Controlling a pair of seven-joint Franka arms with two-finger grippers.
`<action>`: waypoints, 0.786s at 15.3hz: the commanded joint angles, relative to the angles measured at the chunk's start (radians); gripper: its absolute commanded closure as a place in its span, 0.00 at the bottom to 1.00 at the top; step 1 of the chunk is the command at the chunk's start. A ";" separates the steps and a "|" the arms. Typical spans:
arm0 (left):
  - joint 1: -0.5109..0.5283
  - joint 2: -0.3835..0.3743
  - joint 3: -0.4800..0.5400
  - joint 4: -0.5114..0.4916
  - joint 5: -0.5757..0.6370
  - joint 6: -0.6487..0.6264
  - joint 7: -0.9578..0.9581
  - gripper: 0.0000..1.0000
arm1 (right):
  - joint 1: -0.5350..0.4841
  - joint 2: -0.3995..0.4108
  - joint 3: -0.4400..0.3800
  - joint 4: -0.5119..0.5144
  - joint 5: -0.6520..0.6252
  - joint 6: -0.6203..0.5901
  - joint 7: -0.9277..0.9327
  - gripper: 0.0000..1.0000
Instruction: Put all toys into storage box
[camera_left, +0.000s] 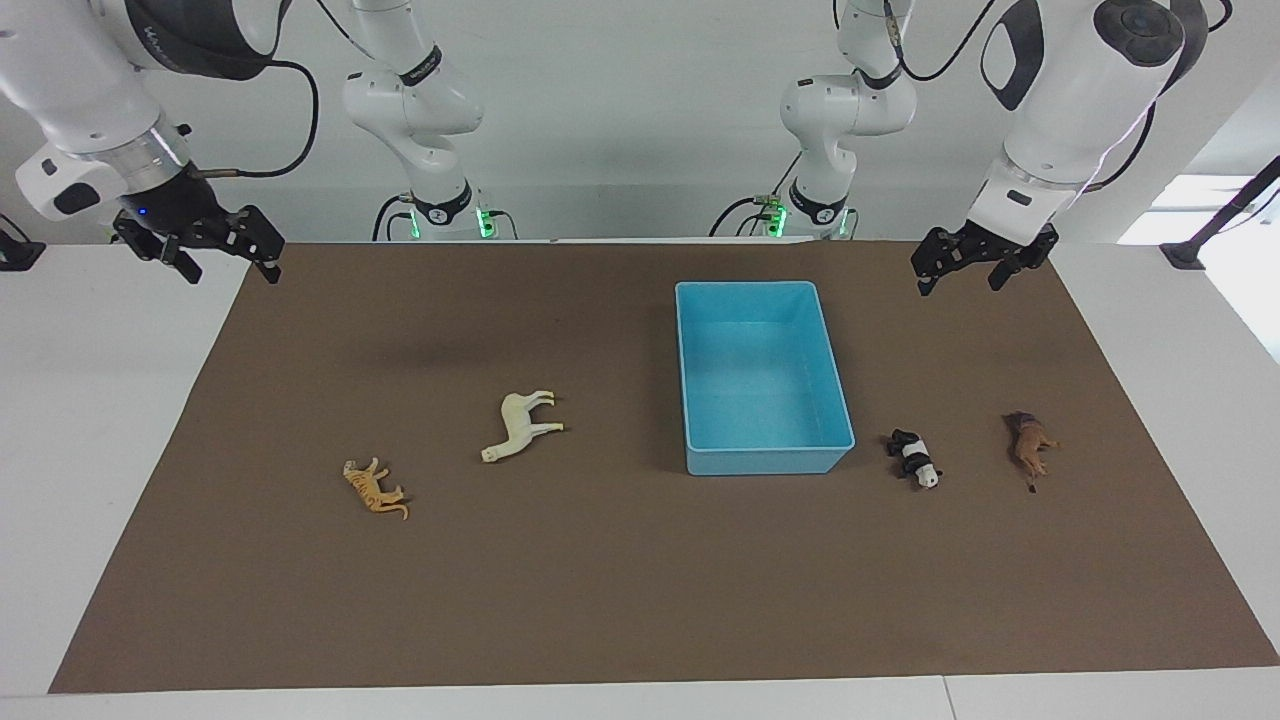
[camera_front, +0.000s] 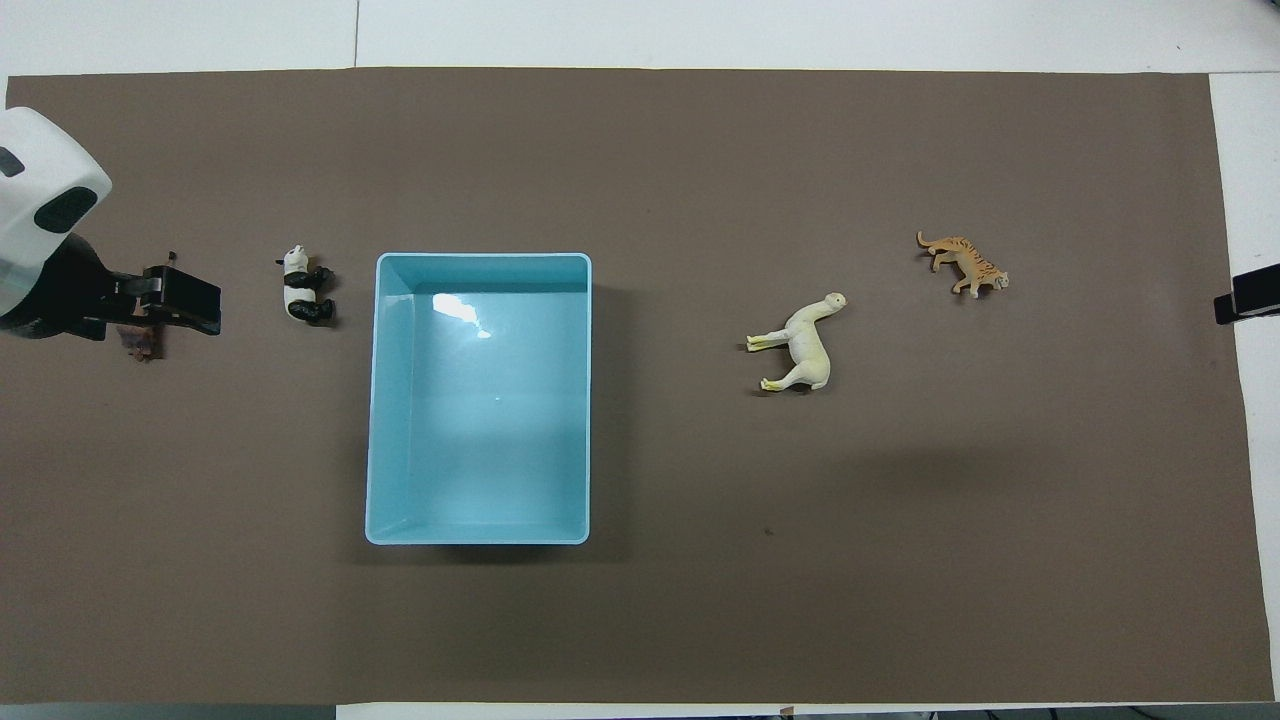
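Observation:
The light blue storage box (camera_left: 765, 462) stands empty on the brown mat; it also shows in the overhead view (camera_front: 480, 258). All four toys lie on their sides on the mat. The panda (camera_left: 913, 457) (camera_front: 303, 295) and the lion (camera_left: 1030, 445) lie beside the box toward the left arm's end. The llama (camera_left: 520, 425) (camera_front: 800, 345) and the tiger (camera_left: 375, 488) (camera_front: 965, 262) lie toward the right arm's end. My left gripper (camera_left: 960, 280) (camera_front: 190, 305) hangs open and empty, high above the mat. From overhead it covers most of the lion (camera_front: 140, 343). My right gripper (camera_left: 232, 270) (camera_front: 1240, 297) waits open over the mat's edge.
The brown mat (camera_left: 640, 600) covers most of the white table (camera_left: 100, 450). Both arm bases stand at the robots' end of the table.

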 joint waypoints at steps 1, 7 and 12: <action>0.010 0.007 -0.003 0.019 0.001 -0.009 0.014 0.00 | -0.014 -0.014 0.010 0.007 -0.018 -0.003 -0.014 0.00; 0.010 -0.005 0.000 -0.001 0.001 0.029 0.001 0.00 | -0.014 -0.014 0.012 0.005 -0.020 -0.006 -0.014 0.00; 0.044 -0.010 0.004 -0.055 0.002 0.168 -0.021 0.00 | -0.014 -0.024 0.010 -0.004 -0.020 -0.014 -0.017 0.00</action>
